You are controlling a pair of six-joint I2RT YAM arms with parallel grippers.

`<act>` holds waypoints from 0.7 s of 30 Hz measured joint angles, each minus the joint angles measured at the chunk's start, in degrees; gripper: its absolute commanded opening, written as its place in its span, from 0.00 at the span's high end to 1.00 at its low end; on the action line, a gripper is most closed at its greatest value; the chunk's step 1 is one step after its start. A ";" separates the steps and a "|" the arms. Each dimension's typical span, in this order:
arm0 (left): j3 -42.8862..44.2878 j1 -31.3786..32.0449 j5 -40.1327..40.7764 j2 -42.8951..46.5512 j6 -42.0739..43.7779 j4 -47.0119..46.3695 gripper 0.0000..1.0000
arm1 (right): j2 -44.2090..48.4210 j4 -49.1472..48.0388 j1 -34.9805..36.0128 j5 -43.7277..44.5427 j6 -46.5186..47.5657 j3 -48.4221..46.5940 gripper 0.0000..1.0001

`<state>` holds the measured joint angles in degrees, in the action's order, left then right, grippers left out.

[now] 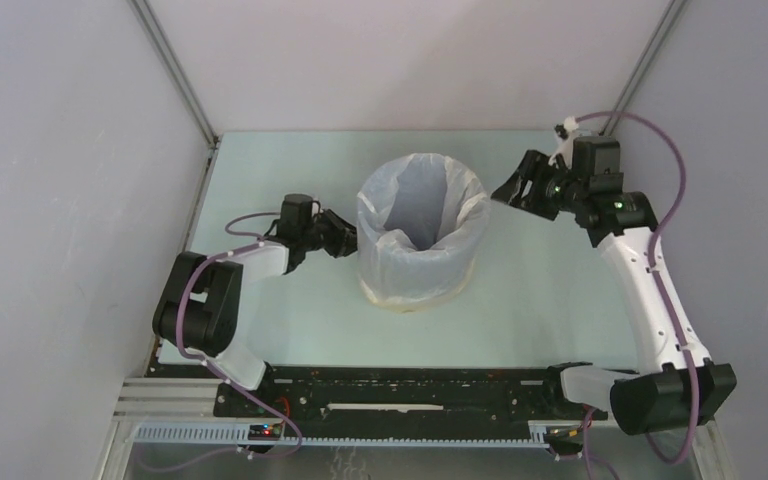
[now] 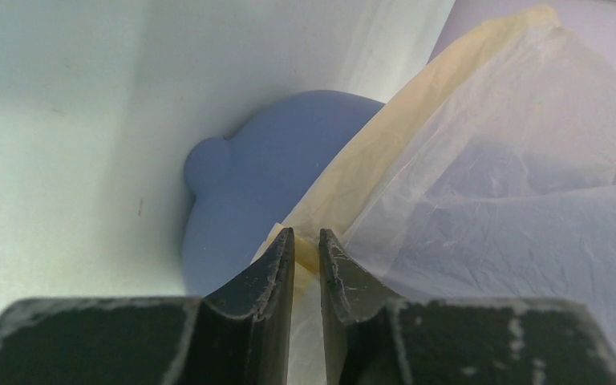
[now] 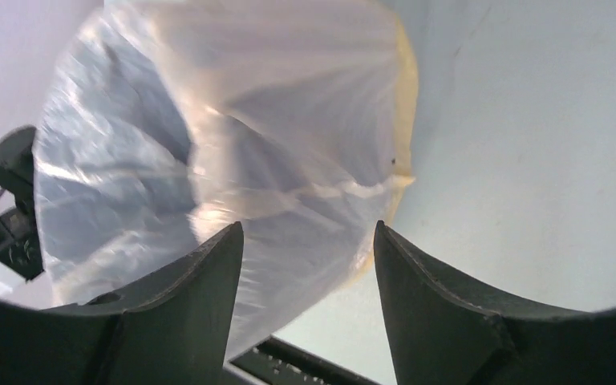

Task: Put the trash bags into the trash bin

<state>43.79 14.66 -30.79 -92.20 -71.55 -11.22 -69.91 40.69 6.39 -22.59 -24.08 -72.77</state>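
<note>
The translucent white trash bag (image 1: pixel 420 250) lines the trash bin and is folded down over its outside wall, with its pale yellow band (image 1: pixel 410 300) near the table. The blue bin wall (image 2: pixel 265 176) shows bare in the left wrist view. My left gripper (image 1: pixel 345 238) is at the bin's left side. Its jaws (image 2: pixel 305 234) are shut on the bag's yellow band (image 2: pixel 353 172). My right gripper (image 1: pixel 508 190) is open and empty, to the right of the bin and apart from it. In the right wrist view (image 3: pixel 308 226) it faces the bag-covered bin (image 3: pixel 233 144).
The bin stands mid-table on the pale green tabletop (image 1: pixel 560 300). Grey walls enclose the back and both sides. The black base rail (image 1: pixel 410 395) runs along the near edge. The left arm's wrist (image 3: pixel 12 208) shows beyond the bin in the right wrist view.
</note>
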 measured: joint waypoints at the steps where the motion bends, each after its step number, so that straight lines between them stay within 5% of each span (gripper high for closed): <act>1: 0.00 0.70 0.00 0.00 0.00 0.07 0.78 | 0.00 1.84 0.59 2.21 0.85 -3.23 0.30; 11: -1.79 3.93 -0.11 1.38 0.55 1.79 0.68 | -11.47 9.35 23.21 15.39 9.79 -27.54 0.44; 17: -1.81 3.93 0.24 5.88 3.06 5.68 0.55 | -22.67 10.49 30.82 18.08 11.67 -27.36 0.60; 21: -1.70 3.91 0.85 10.14 6.27 10.14 0.48 | -27.56 10.27 32.44 20.94 12.04 -23.56 0.62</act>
<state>42.09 18.57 -29.93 -82.06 -65.28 -1.08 -97.47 50.96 38.83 -1.65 -12.03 -96.33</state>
